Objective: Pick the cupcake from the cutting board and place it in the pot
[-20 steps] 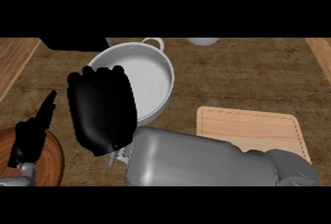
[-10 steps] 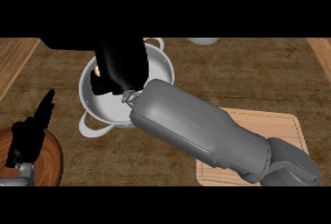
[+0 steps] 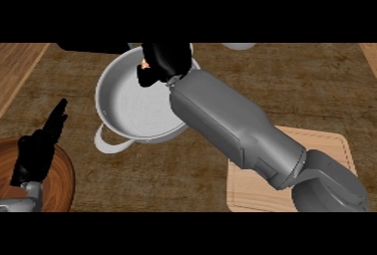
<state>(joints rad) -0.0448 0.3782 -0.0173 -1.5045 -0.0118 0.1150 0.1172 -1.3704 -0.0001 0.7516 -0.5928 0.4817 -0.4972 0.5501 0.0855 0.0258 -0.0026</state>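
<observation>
The right forearm (image 3: pixel 236 124), a smooth grey casing, comes in from the near right corner and stretches diagonally across the cutting board (image 3: pixel 330 148) toward the far left, ending over the far side of the pot (image 3: pixel 132 107). Its black right robot hand (image 3: pixel 168 59) hangs above the pot's far rim with the fingers curled downward round the cupcake (image 3: pixel 145 63). Only a small orange speck of the cupcake shows at the hand's left edge, so it is held over the pot's inside, not resting on its floor. The left robot hand (image 3: pixel 37 149) rests at the near left, open, its fingers straight, close together and pointing far. It lies over a round dark-brown wooden board (image 3: pixel 63 182). There are 2 robot hands, 1 pot, 1 cutting board and 1 cupcake. The pot is round, pale grey-white and shallow, with faint rings on its floor and 1 loop handle (image 3: pixel 110 144) showing on its near left side. The cutting board is a light wooden rectangle with rounded corners and a raised edge, largely hidden by the arm. The counter (image 3: pixel 294 89) has a dark brown, woven-looking surface, with a strip of lighter wood (image 3: pixel 18 69) along the far left.
</observation>
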